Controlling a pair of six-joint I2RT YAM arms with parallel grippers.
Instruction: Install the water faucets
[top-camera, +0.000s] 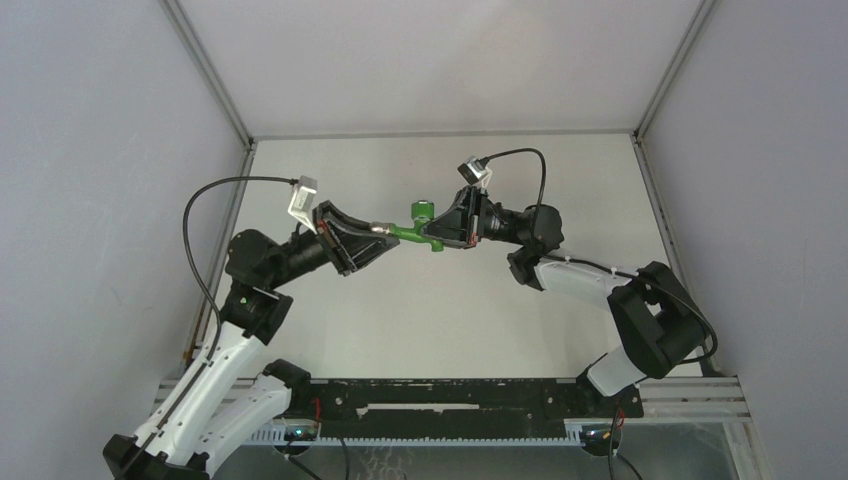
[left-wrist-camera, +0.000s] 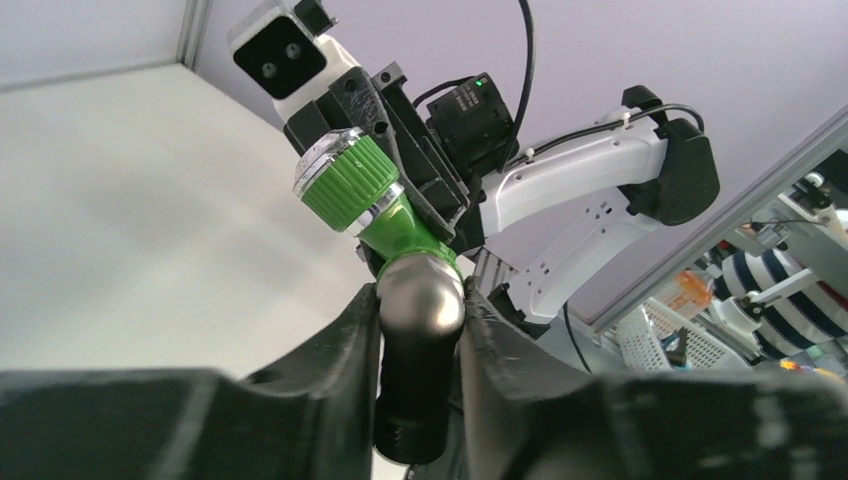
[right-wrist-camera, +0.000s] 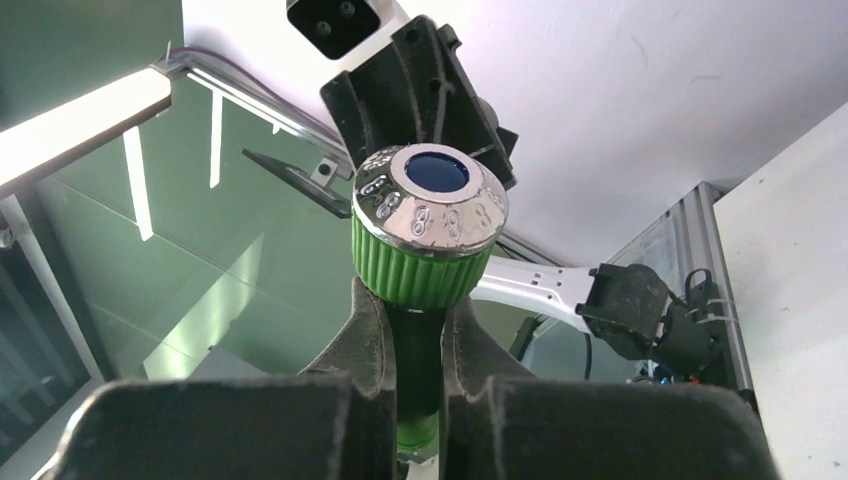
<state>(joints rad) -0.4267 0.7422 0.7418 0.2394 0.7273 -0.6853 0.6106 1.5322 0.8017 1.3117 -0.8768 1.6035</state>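
The bright-green water faucet (top-camera: 415, 232) hangs in the air above the table's middle, between both arms. Its ribbed round knob (right-wrist-camera: 430, 225) has a chrome cap with a blue centre. My right gripper (right-wrist-camera: 416, 300) is shut on the green body just under the knob. The grey metal elbow fitting (left-wrist-camera: 421, 300) sits at the faucet's other end, and my left gripper (left-wrist-camera: 420, 295) is opening around it, one finger on each side. From above, the left gripper (top-camera: 368, 235) and the right gripper (top-camera: 447, 232) face each other along the faucet. The bent spout (top-camera: 437, 247) points toward the near side.
The white table (top-camera: 440, 320) is walled in by grey panels on three sides. A black rail (top-camera: 450, 398) runs along the near edge between the arm bases. White baskets (left-wrist-camera: 665, 335) show outside the enclosure in the left wrist view.
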